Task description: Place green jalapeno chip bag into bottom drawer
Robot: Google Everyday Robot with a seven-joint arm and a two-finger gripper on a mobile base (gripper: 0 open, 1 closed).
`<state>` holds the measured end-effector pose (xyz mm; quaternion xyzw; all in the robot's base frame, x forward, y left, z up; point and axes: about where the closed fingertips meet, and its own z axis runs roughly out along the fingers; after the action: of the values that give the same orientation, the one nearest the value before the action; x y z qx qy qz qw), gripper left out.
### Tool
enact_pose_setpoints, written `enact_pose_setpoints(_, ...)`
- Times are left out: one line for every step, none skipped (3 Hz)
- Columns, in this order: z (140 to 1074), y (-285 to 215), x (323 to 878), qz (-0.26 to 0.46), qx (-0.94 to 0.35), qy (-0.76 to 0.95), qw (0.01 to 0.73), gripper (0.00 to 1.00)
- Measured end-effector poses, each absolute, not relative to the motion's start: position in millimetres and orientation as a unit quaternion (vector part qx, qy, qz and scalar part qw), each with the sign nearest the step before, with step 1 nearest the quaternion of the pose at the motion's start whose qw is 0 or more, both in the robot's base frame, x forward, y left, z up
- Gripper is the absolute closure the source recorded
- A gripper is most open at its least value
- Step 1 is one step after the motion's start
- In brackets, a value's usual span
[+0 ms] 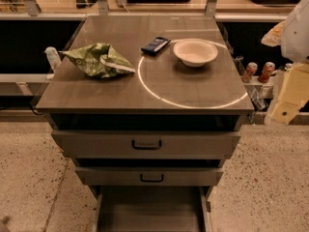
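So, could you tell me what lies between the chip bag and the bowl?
In the camera view, a dark slab lies between bag and bowl; the pincer is off at the right edge.

- I see the green jalapeno chip bag [99,60] lying crumpled on the tabletop, close to the left edge, about midway between the back and front corners. It's olive-green foil with white markings, and a pale strip points right.
- The bottom drawer [149,209] is pulled out below the table's front edge. It's grey, with a flat floor and side rails.
- The gripper [288,98] is past the table's right edge, well apart from the bag.
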<state>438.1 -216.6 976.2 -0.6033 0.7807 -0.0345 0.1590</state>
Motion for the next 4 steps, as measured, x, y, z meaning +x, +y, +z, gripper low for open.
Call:
enact_pose_setpoints(976.2,-216.6,438.2,-0.034,-0.603,0.781,0.159,0.00)
enact_pose_setpoints(978.0,-212.4,440.3,-0.029,-0.611,0.773,0.169,0.00)
enact_pose_setpoints(975.1,-159.9,469.6,0.021,-0.658,0.723,0.210,0.00)
enact_pose_setpoints(986.2,-66.7,502.2,0.097,-0.701,0.651,0.275,0.00)
